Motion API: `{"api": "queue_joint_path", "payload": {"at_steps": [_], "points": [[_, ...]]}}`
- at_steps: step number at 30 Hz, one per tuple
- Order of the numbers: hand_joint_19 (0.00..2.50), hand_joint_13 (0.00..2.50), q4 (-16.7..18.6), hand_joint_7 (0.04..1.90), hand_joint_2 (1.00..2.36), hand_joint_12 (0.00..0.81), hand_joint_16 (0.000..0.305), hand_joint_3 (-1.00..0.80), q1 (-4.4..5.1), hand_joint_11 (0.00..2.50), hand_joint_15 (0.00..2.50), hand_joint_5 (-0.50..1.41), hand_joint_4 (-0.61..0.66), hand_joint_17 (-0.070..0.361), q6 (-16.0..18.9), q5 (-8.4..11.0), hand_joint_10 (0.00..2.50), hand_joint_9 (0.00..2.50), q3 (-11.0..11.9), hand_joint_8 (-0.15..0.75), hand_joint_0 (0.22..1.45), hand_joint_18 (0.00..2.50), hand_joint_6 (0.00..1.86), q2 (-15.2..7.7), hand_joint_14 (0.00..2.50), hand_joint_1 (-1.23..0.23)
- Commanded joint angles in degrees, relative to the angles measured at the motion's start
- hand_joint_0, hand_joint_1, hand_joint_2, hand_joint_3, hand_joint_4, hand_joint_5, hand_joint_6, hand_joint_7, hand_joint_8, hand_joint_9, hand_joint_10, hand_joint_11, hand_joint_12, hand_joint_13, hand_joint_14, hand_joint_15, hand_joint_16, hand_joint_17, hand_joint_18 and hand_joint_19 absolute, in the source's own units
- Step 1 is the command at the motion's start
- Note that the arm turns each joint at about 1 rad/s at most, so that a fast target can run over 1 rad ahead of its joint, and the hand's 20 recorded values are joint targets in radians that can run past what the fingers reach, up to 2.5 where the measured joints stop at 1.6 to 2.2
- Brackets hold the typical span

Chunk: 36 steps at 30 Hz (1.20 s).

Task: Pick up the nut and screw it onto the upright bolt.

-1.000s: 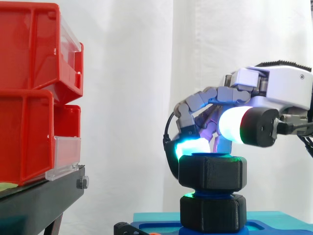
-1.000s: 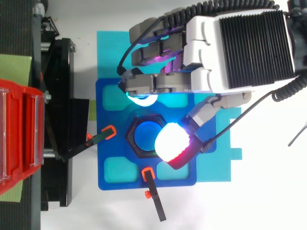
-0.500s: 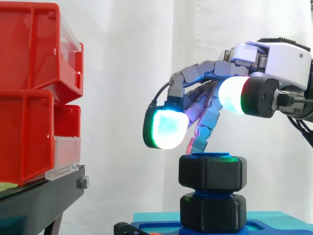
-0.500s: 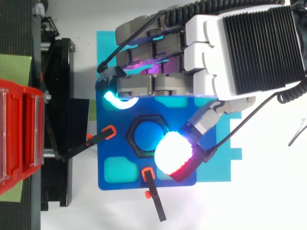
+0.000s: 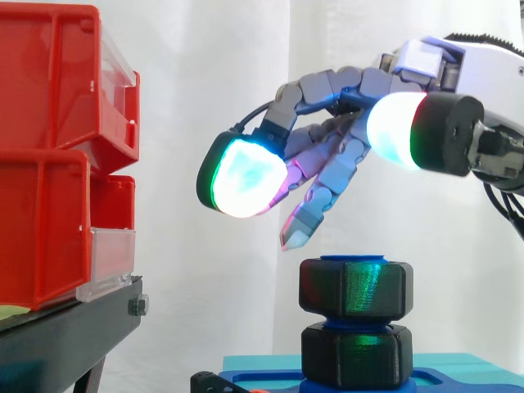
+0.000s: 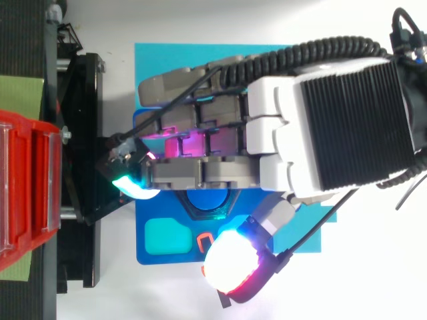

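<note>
Nut (image 5: 354, 286) on upright bolt (image 6: 207, 201), mid blue base (image 6: 141, 255), axis vert.; hand (image 5: 327, 172) directly above, fingers splayed apart, touching nothing.

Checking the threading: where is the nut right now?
Side view, low centre-right: the nut sits on the blue bolt, apart from the hand above it.

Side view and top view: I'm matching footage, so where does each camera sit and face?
Side view: beside the work, level, facing the nut on the bolt; the hand reaches in from the right.
Top view: overhead, looking down on the blue base; the hand covers its middle.
Shared: hand, bolt, red bins.
</note>
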Motion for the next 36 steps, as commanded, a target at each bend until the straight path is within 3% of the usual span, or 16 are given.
{"api": "queue_joint_path", "payload": {"at_steps": [1,5,13,20,36], "points": [[0.14,0.78,0.58,0.73,1.0,0.204,0.031,-0.5,1.07,0.0,0.0,-0.09,0.19,0.071,-0.08,1.74,0.0,1.14,-2.03,0.205,0.5,0.48,0.5,0.08,0.0,-0.18],[0.14,0.77,2.69,0.75,1.0,0.208,0.032,-0.5,1.51,0.0,0.0,-0.09,0.19,0.072,0.01,2.35,0.0,1.12,-3.26,0.207,0.49,0.47,0.5,0.08,0.0,-0.18],[0.13,0.76,2.16,0.77,1.0,0.208,0.032,-0.5,1.77,0.0,0.0,-0.09,0.2,0.073,-0.08,2.18,0.0,1.11,-3.26,0.21,0.49,0.46,0.5,-0.01,0.0,-0.19],[0.13,0.76,1.9,0.78,1.0,0.211,0.032,-0.5,1.77,0.0,0.0,-0.09,0.2,0.073,-1.05,0.77,0.0,1.11,-3.18,0.209,0.5,0.45,0.5,-0.01,0.0,-0.2],[0.01,0.56,0.75,0.63,1.0,0.245,0.034,-0.5,0.98,0.0,0.0,-0.15,0.14,0.076,-2.28,-0.02,0.0,0.83,-3.18,0.203,0.49,0.24,0.5,-0.01,0.0,-0.23]]}}
